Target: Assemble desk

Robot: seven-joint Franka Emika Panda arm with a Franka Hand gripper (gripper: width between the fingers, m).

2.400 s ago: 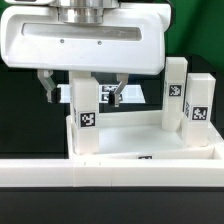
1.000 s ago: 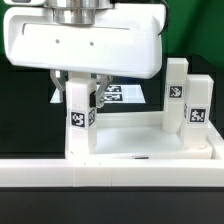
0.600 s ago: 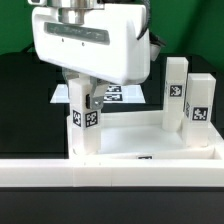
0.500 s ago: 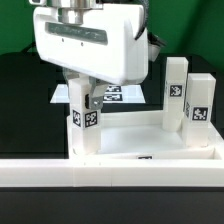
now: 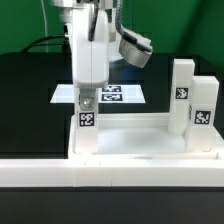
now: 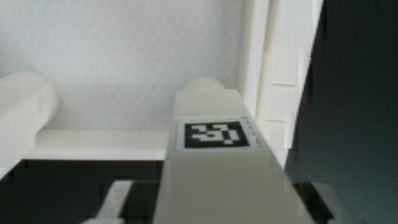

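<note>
The white rimmed tabletop (image 5: 150, 140) lies with its hollow side up. One white tagged leg (image 5: 87, 122) stands upright at its corner on the exterior view's left. My gripper (image 5: 87, 100) comes down from above and is shut on this leg's upper part. In the wrist view the leg (image 6: 217, 150) runs between my two fingers (image 6: 121, 198), with the tabletop's inner face (image 6: 125, 60) beyond it. Two more tagged legs (image 5: 182, 95) (image 5: 204, 112) stand upright at the tabletop's side on the exterior view's right.
A long white bar (image 5: 110, 175) spans the foreground in front of the tabletop. The marker board (image 5: 115, 95) lies flat on the black table behind the tabletop. The wrist view shows another rounded white part (image 6: 27, 100) beside the held leg.
My gripper closed on the leg, then turned about its vertical axis; its wide body now shows edge-on. The leg turned with it. The two legs on the right have moved slightly to the right.
</note>
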